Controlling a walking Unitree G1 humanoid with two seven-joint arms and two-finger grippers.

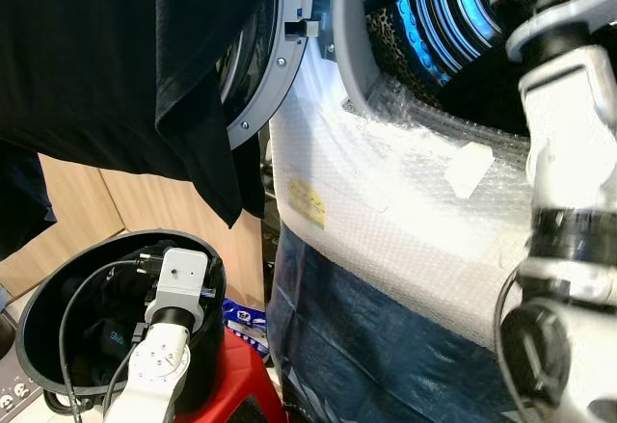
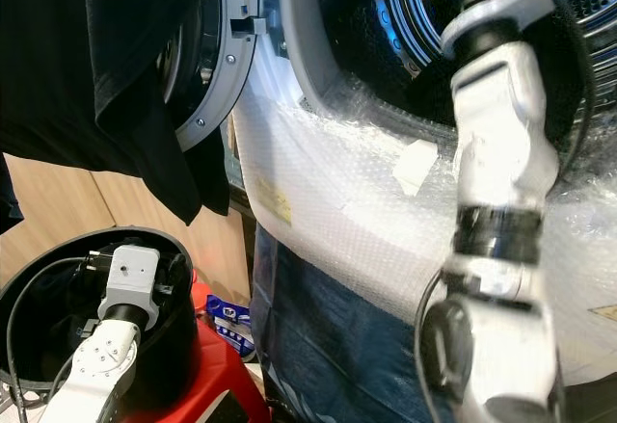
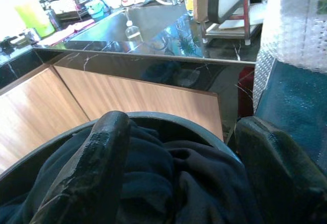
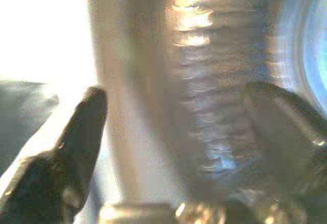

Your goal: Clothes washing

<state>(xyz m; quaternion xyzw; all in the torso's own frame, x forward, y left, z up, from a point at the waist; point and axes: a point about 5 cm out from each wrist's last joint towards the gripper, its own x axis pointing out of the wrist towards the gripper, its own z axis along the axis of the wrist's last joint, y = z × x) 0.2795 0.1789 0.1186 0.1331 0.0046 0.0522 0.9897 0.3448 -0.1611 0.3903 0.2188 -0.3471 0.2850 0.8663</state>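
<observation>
A large black garment point(image 1: 116, 57) hangs at the top left, draped in front of the washing machine's open round door point(image 1: 265, 86). The drum point(image 1: 434, 18) glows blue behind a grey gasket point(image 1: 352, 47). My right arm point(image 1: 569, 153) reaches up to the drum mouth. In the blurred right wrist view, my right gripper point(image 4: 179, 91) is open with nothing between its fingers, close to the gasket. My left gripper point(image 3: 179, 124) is open just above dark clothes point(image 3: 168, 173) in a black round basket point(image 1: 39, 298).
Bubble wrap point(image 1: 386, 201) covers the washer's front, with blue film point(image 1: 366, 346) below it. The basket stands on a red stool point(image 1: 241, 375) beside wooden cabinet panels point(image 1: 77, 201). A blue and white packet point(image 1: 246, 319) lies between stool and washer.
</observation>
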